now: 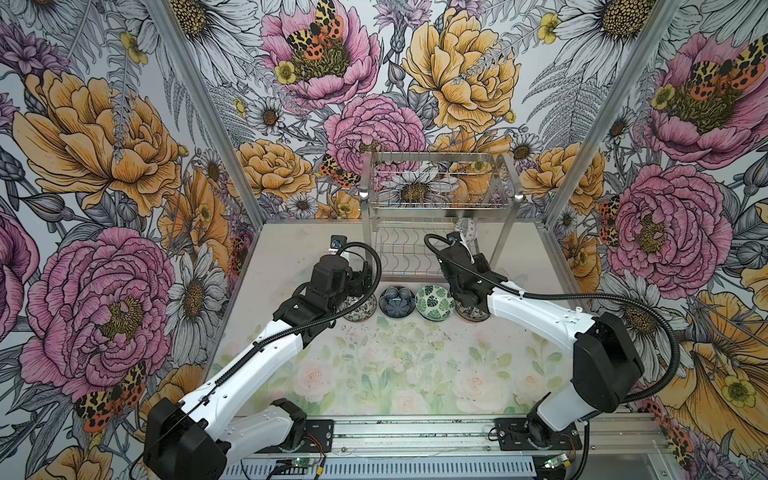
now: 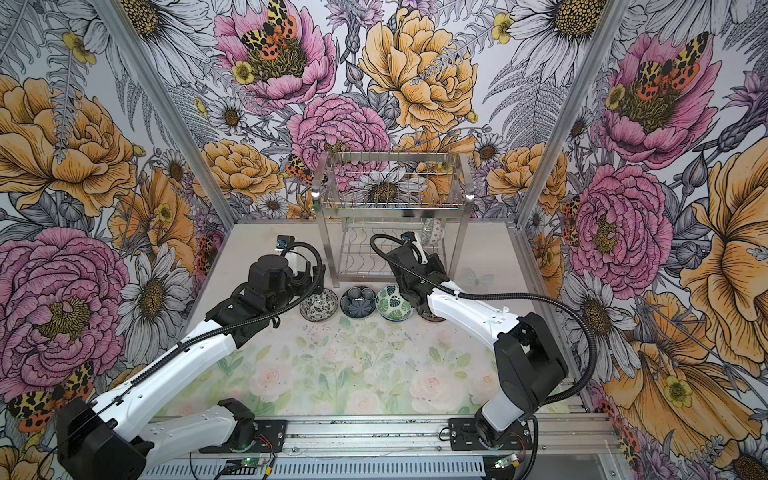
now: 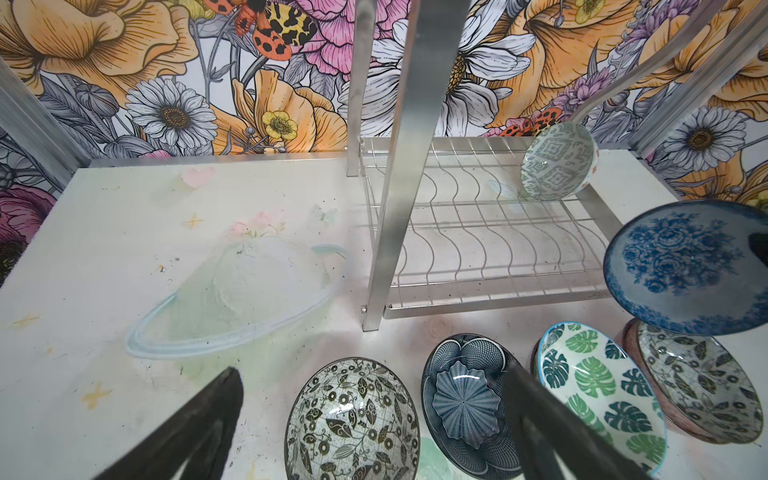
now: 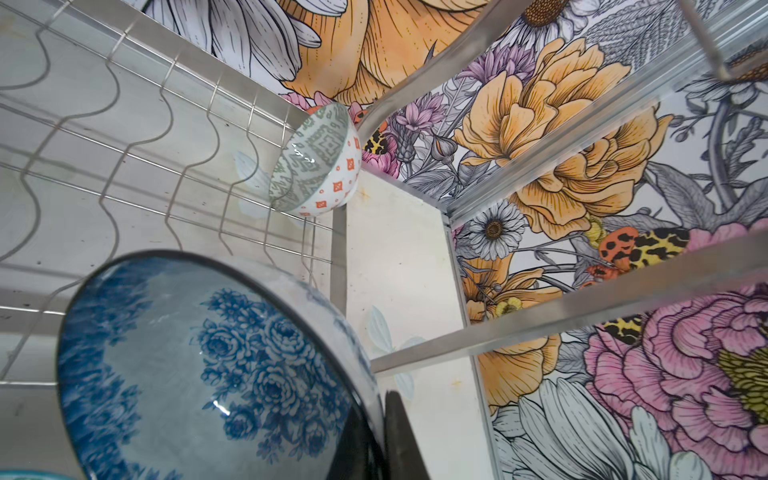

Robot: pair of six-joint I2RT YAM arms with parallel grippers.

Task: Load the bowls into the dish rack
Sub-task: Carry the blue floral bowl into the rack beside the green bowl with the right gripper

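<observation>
Broadly, the white bench with its faded flower print carries the shiny two-tier steel wire dish rack at the back. The left arm and right arm reach forward, elbows bent. The right hand pinches the rim of a tilted blue rose-patterned bowl before the lower tier. In that tier's far right corner, a grey-geometric bowl with orange diamonds stands on edge. The left hand gapes wide and empty over a black-and-white leaf bowl, beside a dark blue ribbed bowl and a green leaf bowl.
</observation>
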